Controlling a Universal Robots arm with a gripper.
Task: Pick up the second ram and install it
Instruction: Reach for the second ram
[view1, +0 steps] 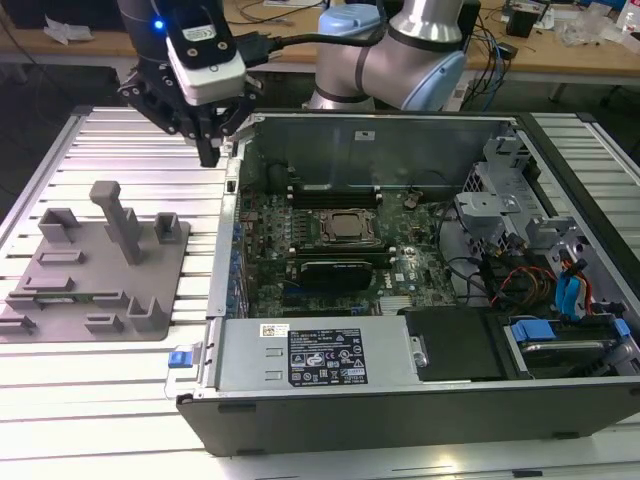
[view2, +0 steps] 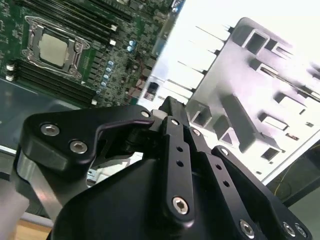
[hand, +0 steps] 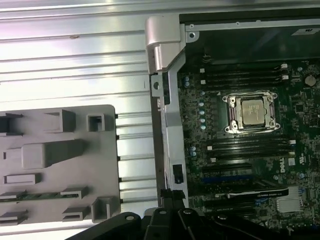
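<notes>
Gripper (view1: 209, 152) is clenched with nothing in it. It hangs over the slatted surface (view1: 110, 140), right at the far corner of the open computer case (view1: 420, 410) on the exterior view's left. In the second wrist view the tips (view2: 170, 104) meet with no board between them.

Second ram (hand: 34, 195) is standing on its long edge in a slot of the grey holder plate (hand: 102, 150). It is the thin green strip near the plate's edge, also visible in the exterior view (view1: 78, 297). It is well apart from the gripper and nothing touches it.

The holder plate sits on the surface just beside the case, on the exterior view's left, with its upright post (view1: 122, 222) between ram and gripper.

In the case, the motherboard (hand: 200, 125) lies exposed, with the silver processor (hand: 251, 111) in its socket. Long dark memory slots (hand: 245, 76) run along both sides of the socket. I can't tell from these views whether any slot is filled.
</notes>
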